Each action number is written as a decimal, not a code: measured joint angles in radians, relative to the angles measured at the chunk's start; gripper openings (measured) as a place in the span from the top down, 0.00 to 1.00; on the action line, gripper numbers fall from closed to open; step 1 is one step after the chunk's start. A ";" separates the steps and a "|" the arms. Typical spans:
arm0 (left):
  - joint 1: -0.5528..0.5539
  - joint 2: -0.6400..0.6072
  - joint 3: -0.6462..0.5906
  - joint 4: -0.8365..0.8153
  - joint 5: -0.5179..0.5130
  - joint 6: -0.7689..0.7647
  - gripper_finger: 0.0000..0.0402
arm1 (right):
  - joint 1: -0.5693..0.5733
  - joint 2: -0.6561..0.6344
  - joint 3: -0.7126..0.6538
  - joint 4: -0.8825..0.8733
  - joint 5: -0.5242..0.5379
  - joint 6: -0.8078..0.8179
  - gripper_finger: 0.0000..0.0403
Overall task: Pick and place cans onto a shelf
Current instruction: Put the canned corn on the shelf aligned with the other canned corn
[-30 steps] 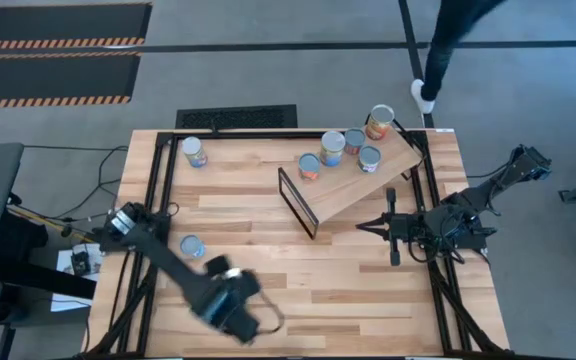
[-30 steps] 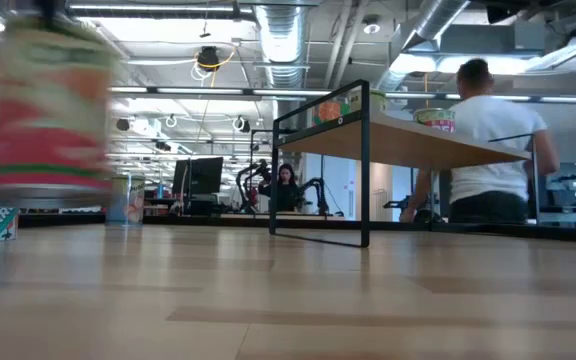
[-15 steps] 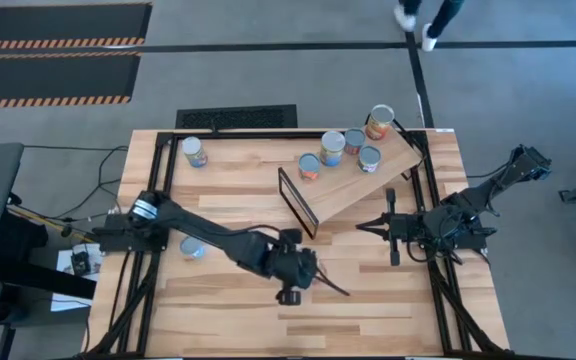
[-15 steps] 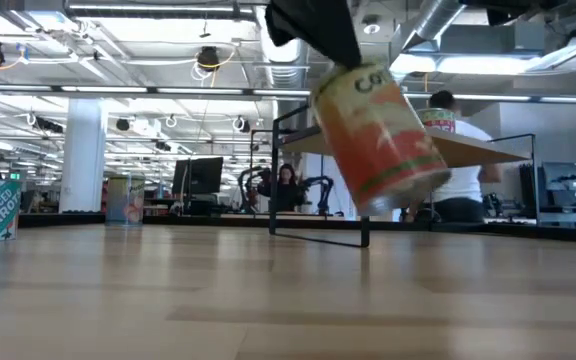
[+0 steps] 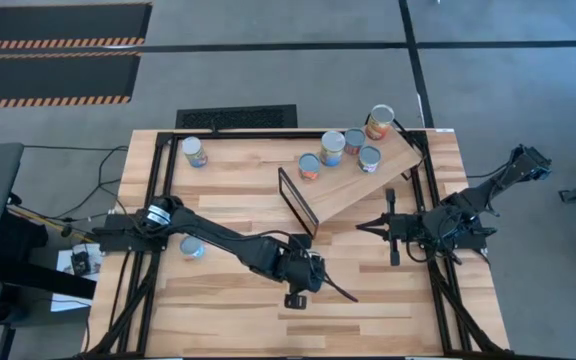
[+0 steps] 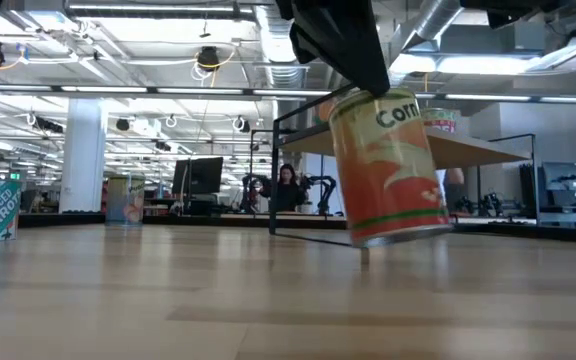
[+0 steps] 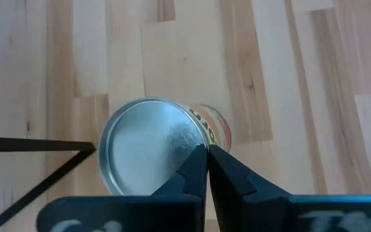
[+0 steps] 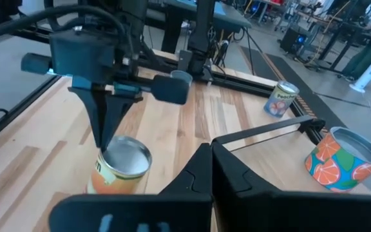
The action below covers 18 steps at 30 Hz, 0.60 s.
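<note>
My left gripper (image 5: 303, 272) is shut on a can with an orange-red label (image 6: 386, 170) and a silvery top (image 7: 148, 145), just near the shelf's black frame (image 5: 298, 205). The shelf (image 5: 363, 188) is a tilted light-wood board at the far right. Several cans stand on it, among them one at its low end (image 5: 310, 166) and one at its high end (image 5: 380, 122). Two more cans stand on the table at the left (image 5: 194, 152) (image 5: 191, 247). My right gripper (image 5: 368, 226) waits shut and empty at the table's right side. My left gripper pinches the rim of the can's top (image 7: 195, 147) at one side, between its two fingertips (image 8: 105, 138). The fingers come from above, pointing down. The can hangs below them, tilted and lifted clear of the table.
The black frame's lower bar (image 6: 318, 238) stands just behind the held can. Bare slatted table top (image 5: 368, 300) lies along the near edge and between the two arms.
My left gripper has swung from the table's near left toward the right and a little toward the far edge, carrying the can lifted and tilted, and has slowed beside the shelf's black frame. A person at the far side has walked out of view.
</note>
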State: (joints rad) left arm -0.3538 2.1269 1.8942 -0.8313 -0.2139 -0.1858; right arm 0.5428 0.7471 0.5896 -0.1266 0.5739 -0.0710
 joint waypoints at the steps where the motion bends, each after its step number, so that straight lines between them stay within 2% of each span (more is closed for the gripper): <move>1: 0.000 0.000 0.000 0.001 0.000 -0.001 1.00 | 0.000 0.000 0.000 -0.003 0.000 0.003 0.97; 18: -0.001 0.038 -0.001 0.020 0.033 -0.005 1.00 | 0.000 0.000 0.000 -0.001 -0.001 0.004 0.97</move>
State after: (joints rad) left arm -0.3546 2.1647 1.8935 -0.8112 -0.1809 -0.1904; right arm 0.5430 0.7471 0.5896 -0.1279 0.5732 -0.0674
